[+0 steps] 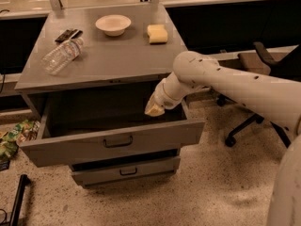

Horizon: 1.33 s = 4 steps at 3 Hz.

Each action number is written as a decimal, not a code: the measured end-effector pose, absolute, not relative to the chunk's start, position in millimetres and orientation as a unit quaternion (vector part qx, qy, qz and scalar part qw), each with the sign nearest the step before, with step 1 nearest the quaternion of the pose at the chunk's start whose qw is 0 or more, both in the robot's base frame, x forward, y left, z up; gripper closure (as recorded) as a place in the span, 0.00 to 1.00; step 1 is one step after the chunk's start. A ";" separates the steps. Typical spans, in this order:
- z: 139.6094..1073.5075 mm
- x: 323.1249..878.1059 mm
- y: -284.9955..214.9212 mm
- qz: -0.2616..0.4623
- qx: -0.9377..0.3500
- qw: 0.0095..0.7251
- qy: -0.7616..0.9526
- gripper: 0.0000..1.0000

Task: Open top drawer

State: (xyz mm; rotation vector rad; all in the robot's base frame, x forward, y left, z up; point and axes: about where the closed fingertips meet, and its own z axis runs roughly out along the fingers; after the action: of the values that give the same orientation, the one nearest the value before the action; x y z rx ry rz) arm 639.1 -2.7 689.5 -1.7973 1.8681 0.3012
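The top drawer (113, 144) of the grey cabinet is pulled far out. Its tall front panel carries a dark bar handle (117, 141), and its deep box is open to view. My gripper (154, 108) hangs in the right front part of the drawer's inside, close behind the front panel. It touches nothing that I can see. My white arm (225, 81) reaches in from the right.
A shorter drawer (124, 171) below stands slightly out. On the cabinet top (113, 55) are a white bowl (113, 24), a yellow sponge (157, 33), a lying plastic bottle (61, 56) and a dark object (68, 34). An office chair (256, 95) stands at right. Snack bags (14, 136) lie on the floor at left.
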 end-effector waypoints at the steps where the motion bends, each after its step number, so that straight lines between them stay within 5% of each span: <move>1: 672.4 649.0 15.1 0.097 -0.679 0.267 0.677 1.00; 4: 634.4 605.5 43.7 0.172 -0.697 0.217 0.662 1.00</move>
State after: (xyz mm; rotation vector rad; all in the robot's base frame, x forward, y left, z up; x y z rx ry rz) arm 605.5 43.7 634.4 -1.9301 1.8328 0.4768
